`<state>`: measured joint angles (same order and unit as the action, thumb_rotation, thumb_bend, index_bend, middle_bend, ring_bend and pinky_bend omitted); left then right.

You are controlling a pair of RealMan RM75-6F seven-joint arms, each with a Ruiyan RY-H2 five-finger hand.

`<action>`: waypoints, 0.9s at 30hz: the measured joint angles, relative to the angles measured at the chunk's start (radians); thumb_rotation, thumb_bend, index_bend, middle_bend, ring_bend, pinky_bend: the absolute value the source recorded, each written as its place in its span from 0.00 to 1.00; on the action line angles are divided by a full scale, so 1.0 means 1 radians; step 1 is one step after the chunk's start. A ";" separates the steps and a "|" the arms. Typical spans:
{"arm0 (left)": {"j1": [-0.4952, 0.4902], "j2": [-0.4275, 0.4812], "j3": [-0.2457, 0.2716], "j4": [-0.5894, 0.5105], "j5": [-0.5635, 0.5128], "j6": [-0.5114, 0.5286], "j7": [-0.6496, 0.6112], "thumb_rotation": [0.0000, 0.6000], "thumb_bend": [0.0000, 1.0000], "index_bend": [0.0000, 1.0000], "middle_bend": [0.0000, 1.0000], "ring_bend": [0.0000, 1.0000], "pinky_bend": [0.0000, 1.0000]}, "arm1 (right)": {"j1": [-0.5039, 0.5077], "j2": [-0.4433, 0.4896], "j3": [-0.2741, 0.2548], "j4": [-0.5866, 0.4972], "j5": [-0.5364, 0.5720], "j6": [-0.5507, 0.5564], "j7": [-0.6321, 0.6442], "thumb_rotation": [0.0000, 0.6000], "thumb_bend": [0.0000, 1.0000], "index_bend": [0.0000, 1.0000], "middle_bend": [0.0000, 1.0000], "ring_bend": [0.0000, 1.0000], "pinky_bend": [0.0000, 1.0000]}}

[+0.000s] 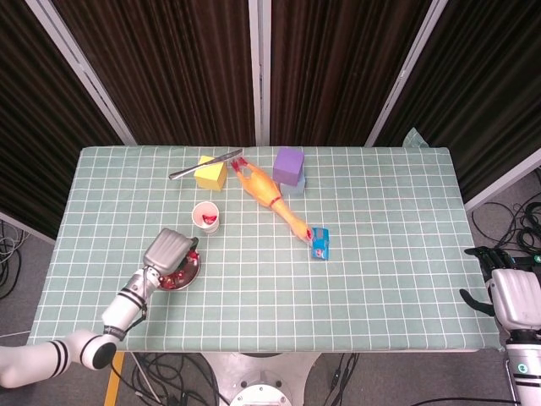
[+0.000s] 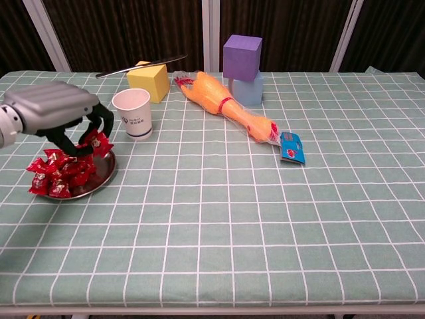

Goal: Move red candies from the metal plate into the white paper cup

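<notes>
The left hand (image 2: 63, 116) holds one red candy (image 2: 98, 141) pinched in its curled fingers, raised above the far edge of the metal plate (image 2: 106, 174). The remaining red candies (image 2: 56, 174) lie heaped on the near-left part of the plate. The white paper cup (image 2: 133, 113) stands upright just beyond the plate; the head view shows red candy already inside it (image 1: 208, 219). The right hand (image 1: 514, 296) hangs off the right table edge with fingers spread and holds nothing

Step in hand, by judgement: carry the pinched candy to the cup and release it

- Keep the pinch firm during transfer; the wrapper looks slippery and light
- Raise the candy above the cup rim before moving across. A low approach risks striking the cup wall and tipping it, as a paper cup is light
- Centre the candy over the cup mouth, then part the fingers only slightly so that it drops straight down
- Withdraw upward, not sideways, to avoid dragging the rim
- Keep clear of the yellow block (image 2: 149, 80) behind the cup
</notes>
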<state>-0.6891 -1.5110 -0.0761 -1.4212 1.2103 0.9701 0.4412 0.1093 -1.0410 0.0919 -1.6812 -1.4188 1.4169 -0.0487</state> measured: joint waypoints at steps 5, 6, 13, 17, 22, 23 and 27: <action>-0.029 0.043 -0.066 -0.044 -0.011 0.006 -0.011 1.00 0.52 0.71 0.75 0.96 1.00 | -0.001 -0.001 -0.001 0.003 -0.001 0.001 0.002 1.00 0.10 0.26 0.26 0.21 0.51; -0.041 0.048 -0.083 -0.046 -0.019 0.005 -0.009 1.00 0.51 0.71 0.75 0.96 1.00 | -0.001 -0.001 -0.001 0.003 -0.001 0.001 0.002 1.00 0.10 0.26 0.26 0.21 0.51; -0.129 0.031 -0.151 0.019 -0.099 -0.052 0.034 1.00 0.51 0.69 0.73 0.96 1.00 | -0.003 0.002 0.000 0.004 0.009 -0.001 0.006 1.00 0.10 0.26 0.26 0.21 0.51; -0.170 0.004 -0.168 0.074 -0.152 -0.090 0.063 1.00 0.51 0.67 0.71 0.96 1.00 | -0.003 0.000 0.000 0.011 0.012 -0.005 0.012 1.00 0.10 0.26 0.26 0.21 0.51; -0.210 -0.030 -0.170 0.130 -0.228 -0.127 0.114 1.00 0.52 0.61 0.67 0.96 1.00 | -0.004 0.001 0.002 0.014 0.020 -0.008 0.017 1.00 0.10 0.26 0.26 0.21 0.52; -0.215 -0.035 -0.168 0.136 -0.238 -0.130 0.123 1.00 0.52 0.59 0.66 0.96 1.00 | -0.004 0.001 0.001 0.015 0.020 -0.009 0.018 1.00 0.10 0.26 0.26 0.21 0.52; -0.229 -0.053 -0.153 0.158 -0.274 -0.129 0.161 1.00 0.52 0.54 0.61 0.95 1.00 | -0.006 0.001 0.000 0.018 0.020 -0.009 0.022 1.00 0.10 0.26 0.26 0.21 0.52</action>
<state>-0.9179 -1.5641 -0.2287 -1.2631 0.9366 0.8410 0.6022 0.1035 -1.0395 0.0919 -1.6629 -1.3986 1.4080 -0.0272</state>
